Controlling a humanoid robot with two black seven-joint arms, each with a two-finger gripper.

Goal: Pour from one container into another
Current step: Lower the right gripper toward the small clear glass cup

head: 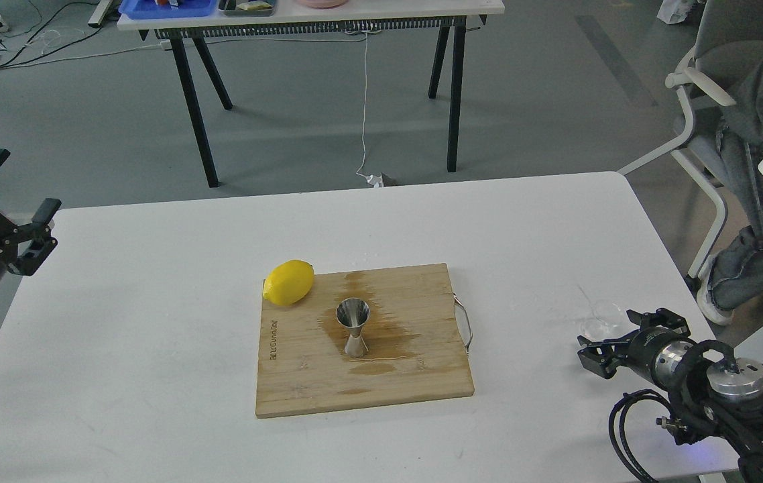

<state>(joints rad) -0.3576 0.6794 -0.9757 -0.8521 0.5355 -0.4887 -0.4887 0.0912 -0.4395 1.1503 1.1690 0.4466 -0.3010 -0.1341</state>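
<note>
A wooden cutting board [381, 376] lies in the middle of the white bench [153, 335]. The steel jigger [353, 327] stands upright near the board's centre, on a dark wet stain, and a lemon [288, 282] rests at the board's far left corner, partly over its edge. The clear glass cup [604, 320] sits on the bench well to the right of the board — faint against the white top. The right end effector [601, 342] is right at the cup, its fingers on either side of it, though whether they press it I cannot tell. The left end effector [19, 204] hangs at the bench's left edge, fingers spread wide, holding nothing.
</note>
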